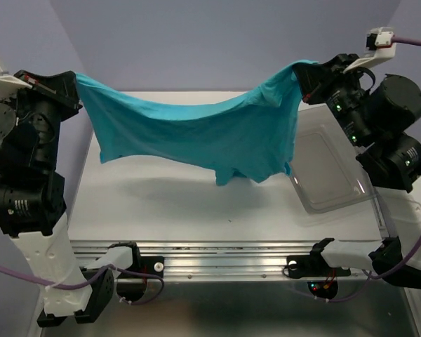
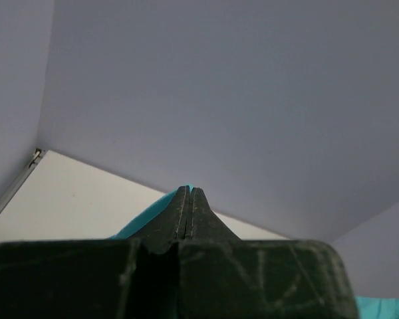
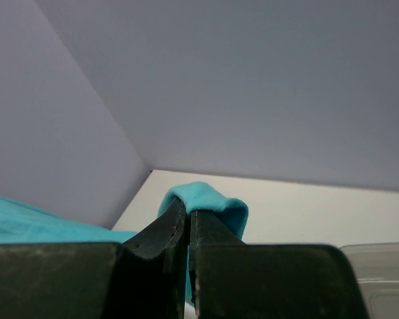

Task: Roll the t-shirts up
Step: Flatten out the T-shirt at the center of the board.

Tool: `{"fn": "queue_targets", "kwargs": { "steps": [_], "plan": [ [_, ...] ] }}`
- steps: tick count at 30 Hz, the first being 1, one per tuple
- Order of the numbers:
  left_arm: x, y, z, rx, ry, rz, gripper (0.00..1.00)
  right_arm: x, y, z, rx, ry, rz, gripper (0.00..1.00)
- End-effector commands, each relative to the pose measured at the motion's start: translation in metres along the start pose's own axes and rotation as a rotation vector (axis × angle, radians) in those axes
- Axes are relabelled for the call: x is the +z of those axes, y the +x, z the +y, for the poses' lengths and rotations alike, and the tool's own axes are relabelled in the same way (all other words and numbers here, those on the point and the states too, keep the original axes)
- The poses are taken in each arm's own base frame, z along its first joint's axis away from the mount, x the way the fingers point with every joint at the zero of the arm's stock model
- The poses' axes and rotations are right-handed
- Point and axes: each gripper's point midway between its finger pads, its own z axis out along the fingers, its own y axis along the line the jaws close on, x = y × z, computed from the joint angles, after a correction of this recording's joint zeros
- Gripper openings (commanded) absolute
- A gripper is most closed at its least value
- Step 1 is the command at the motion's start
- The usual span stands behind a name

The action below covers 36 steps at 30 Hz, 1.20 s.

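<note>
Scuffed and black, my left gripper [image 2: 188, 191] pinched one edge of the thin teal t-shirt [image 1: 196, 133]; my right gripper [image 3: 187, 209] clamped another soft fold; it sagged between them above the surface [image 1: 161, 207].

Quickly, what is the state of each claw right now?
The left claw is closed on the soft teal short-sleeved t-shirt.
The right claw is closed on the same t-shirt.

The table [image 1: 196, 210] is viewed by the top camera from above and behind the arm bases, angled down toward the far wall [image 1: 217, 35]. Each wrist view is taken close along the left gripper [image 2: 189, 191] or the right gripper [image 3: 187, 211], facing that wall. The teal t-shirt [image 1: 196, 133] is shared by all three.
</note>
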Motion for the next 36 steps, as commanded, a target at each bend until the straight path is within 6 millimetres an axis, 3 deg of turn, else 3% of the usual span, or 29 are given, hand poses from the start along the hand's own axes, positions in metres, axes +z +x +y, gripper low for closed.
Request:
{"fn": "queue_targets", "kwargs": {
  "steps": [1, 5, 10, 13, 17, 19, 20, 23, 26, 27, 28, 29, 30, 31, 32, 34, 35, 36],
  "plan": [
    [-0.038, -0.053, -0.026, -0.007, 0.087, -0.185, 0.00, -0.037, -0.055, 0.022, -0.029, -0.136, -0.119, 0.01],
    [-0.076, -0.084, -0.036, -0.016, 0.117, -0.305, 0.00, -0.060, -0.076, 0.032, -0.018, -0.204, -0.163, 0.01],
    [-0.109, -0.106, -0.038, -0.009, 0.108, -0.384, 0.00, -0.085, -0.091, 0.044, 0.005, -0.291, -0.189, 0.01],
    [-0.115, -0.106, -0.035, 0.000, 0.095, -0.390, 0.00, -0.089, -0.089, 0.048, 0.018, -0.314, -0.177, 0.01],
    [-0.095, -0.085, -0.020, 0.019, 0.042, -0.326, 0.00, -0.080, -0.074, 0.042, 0.035, -0.277, -0.126, 0.01],
    [-0.067, -0.054, -0.002, 0.028, -0.018, -0.233, 0.00, -0.066, -0.056, 0.036, 0.030, -0.228, -0.067, 0.01],
    [-0.068, -0.055, -0.001, 0.028, -0.022, -0.238, 0.00, -0.060, -0.048, 0.033, 0.026, -0.207, -0.044, 0.01],
    [-0.036, -0.009, 0.028, 0.040, -0.101, -0.126, 0.00, -0.032, -0.014, 0.020, -0.007, -0.125, 0.044, 0.01],
    [-0.018, 0.018, 0.045, 0.043, -0.144, -0.076, 0.00, -0.002, 0.023, 0.012, -0.063, -0.073, 0.132, 0.01],
    [-0.006, 0.040, 0.058, 0.046, -0.174, -0.029, 0.00, 0.015, 0.045, 0.008, -0.098, -0.054, 0.181, 0.01],
    [0.001, 0.052, 0.065, 0.049, -0.188, -0.003, 0.00, 0.015, 0.048, 0.007, -0.100, -0.052, 0.187, 0.01],
    [0.007, 0.062, 0.070, 0.048, -0.198, 0.017, 0.00, 0.032, 0.069, 0.003, -0.136, -0.029, 0.231, 0.01],
    [0.019, 0.089, 0.086, 0.054, -0.234, 0.075, 0.00, 0.042, 0.084, -0.002, -0.155, -0.010, 0.262, 0.01],
    [0.026, 0.101, 0.093, 0.059, -0.250, 0.098, 0.00, 0.050, 0.099, -0.006, -0.173, 0.006, 0.294, 0.01],
    [0.041, 0.126, 0.106, 0.067, -0.270, 0.150, 0.00, 0.067, 0.126, -0.015, -0.205, 0.031, 0.350, 0.01],
    [0.059, 0.146, 0.117, 0.075, -0.286, 0.182, 0.00, 0.084, 0.155, -0.031, -0.224, 0.067, 0.412, 0.01],
    [0.068, 0.158, 0.124, 0.079, -0.299, 0.207, 0.00, 0.098, 0.184, -0.041, -0.236, 0.080, 0.472, 0.01],
    [0.083, 0.186, 0.141, 0.093, -0.336, 0.270, 0.00, 0.105, 0.199, -0.050, -0.237, 0.090, 0.505, 0.01]
  ]
}}
